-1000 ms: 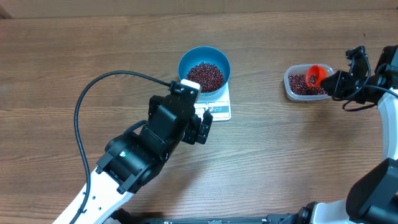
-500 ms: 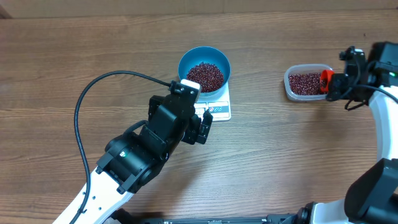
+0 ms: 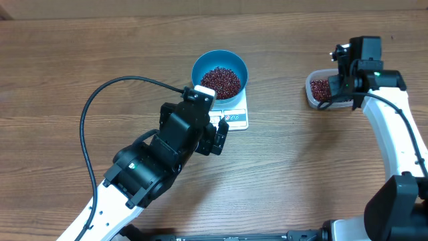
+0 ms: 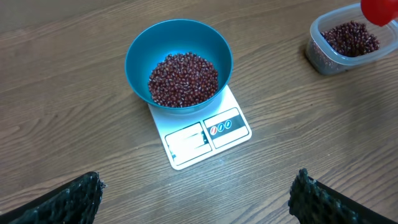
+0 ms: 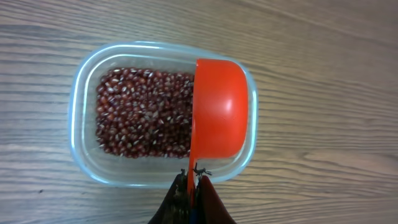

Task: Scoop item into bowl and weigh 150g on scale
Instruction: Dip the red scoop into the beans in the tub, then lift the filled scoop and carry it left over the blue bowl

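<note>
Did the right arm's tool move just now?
Yes. In the overhead view the right tool swung left, from beside the clear plastic tub to over its right end, holding the red scoop.

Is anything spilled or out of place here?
Nothing stands out. The beans lie only in the blue bowl on the scale and in the clear tub; none show on the table.

Left pincer point(image 4: 196, 200) spread wide, right pincer point(image 5: 193, 182) clamped
</note>
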{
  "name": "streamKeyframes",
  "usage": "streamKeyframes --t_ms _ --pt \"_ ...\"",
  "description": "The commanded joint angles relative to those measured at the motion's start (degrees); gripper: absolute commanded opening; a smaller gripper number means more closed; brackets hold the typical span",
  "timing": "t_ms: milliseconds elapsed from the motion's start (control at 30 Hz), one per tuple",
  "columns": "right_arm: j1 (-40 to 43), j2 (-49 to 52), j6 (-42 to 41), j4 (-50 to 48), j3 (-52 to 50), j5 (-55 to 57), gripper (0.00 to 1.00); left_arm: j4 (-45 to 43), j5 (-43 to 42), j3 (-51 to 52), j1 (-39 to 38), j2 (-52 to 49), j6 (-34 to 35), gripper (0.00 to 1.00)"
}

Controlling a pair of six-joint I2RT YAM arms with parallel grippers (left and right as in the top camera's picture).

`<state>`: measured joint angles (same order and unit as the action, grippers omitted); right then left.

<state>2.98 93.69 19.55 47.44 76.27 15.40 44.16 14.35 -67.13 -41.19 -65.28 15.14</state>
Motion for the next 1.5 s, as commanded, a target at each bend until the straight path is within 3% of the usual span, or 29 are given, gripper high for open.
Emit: streamKeyframes --t_ms 0,267,433,567,667,1467 --pt "-1.20 -1.33 -0.22 -0.90 0.31 5.14 0.03 -0.20 -0.04 -0.85 0.39 -0.26 1.18 0.99" --pt "-4.13 -4.61 -4.98 -0.90 0.37 3.45 0.03 -0.20 -0.04 -0.85 0.39 -0.26 1.18 0.99" --pt "-5.90 -9.57 -4.96 -2.08 1.53 -13.20 0.04 -0.20 -0.04 -0.85 0.39 -0.26 1.18 0.99" --pt "-7.19 -12.61 -4.72 -7.76 1.53 -31.56 0.04 -0.20 -0.04 -0.85 0.39 -0.26 1.18 0.99" --pt "-8.28 -12.50 -4.72 -11.45 1.49 -38.56 0.04 -0.20 -0.04 -0.85 0.39 -0.26 1.18 0.99" --pt "-18.67 5.46 -4.70 -20.26 1.42 -39.45 0.04 -0.20 -0.04 -0.85 0.39 -0.26 1.18 0.99"
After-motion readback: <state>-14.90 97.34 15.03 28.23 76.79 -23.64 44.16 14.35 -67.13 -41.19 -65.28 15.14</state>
